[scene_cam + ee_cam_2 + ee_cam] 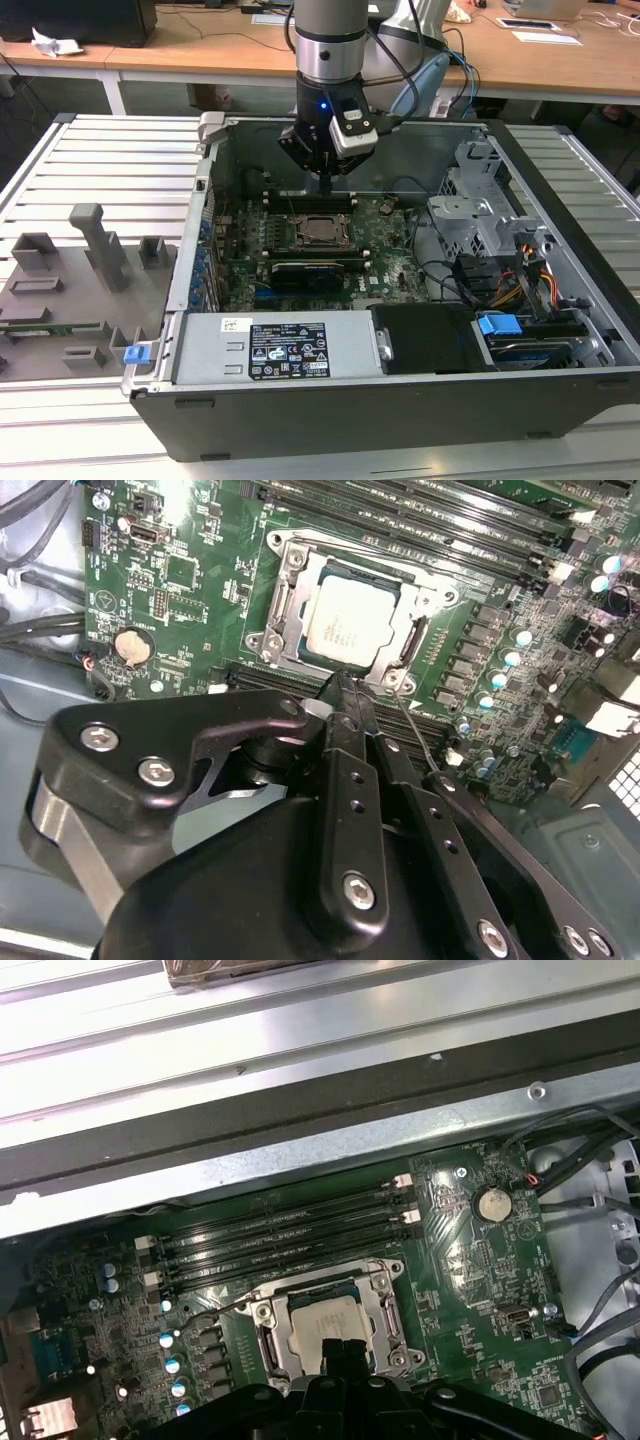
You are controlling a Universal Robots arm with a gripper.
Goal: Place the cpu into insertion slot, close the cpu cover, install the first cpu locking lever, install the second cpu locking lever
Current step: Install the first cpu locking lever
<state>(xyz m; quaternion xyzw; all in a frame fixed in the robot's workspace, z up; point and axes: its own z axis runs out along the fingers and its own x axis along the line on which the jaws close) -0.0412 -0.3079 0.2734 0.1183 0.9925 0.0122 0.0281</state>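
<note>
The cpu (pixel 343 627) lies flat in the insertion slot (pixel 320 231) on the green motherboard, its silver-beige face showing. The cpu cover (pixel 288 588) is folded down around it, and the chip (pixel 312 1332) shows through its window. A thin wire locking lever (pixel 417 734) sticks out from one socket corner, and it shows as a fine wire (pixel 215 1310) in the first wrist view. My gripper (pixel 345 688) hovers just off the socket's edge, beside that lever's root, shut with nothing seen between its fingers. From outside, the gripper (pixel 325 186) hangs a little above the board, behind the socket.
Long black memory slots (pixel 285 1232) run next to the socket. A drive cage (pixel 480 210) and loose cables (pixel 520 285) fill the exterior view's right of the case. The power supply (pixel 270 350) lies along the front. Grey fixtures (pixel 100 245) stand on the table at the left.
</note>
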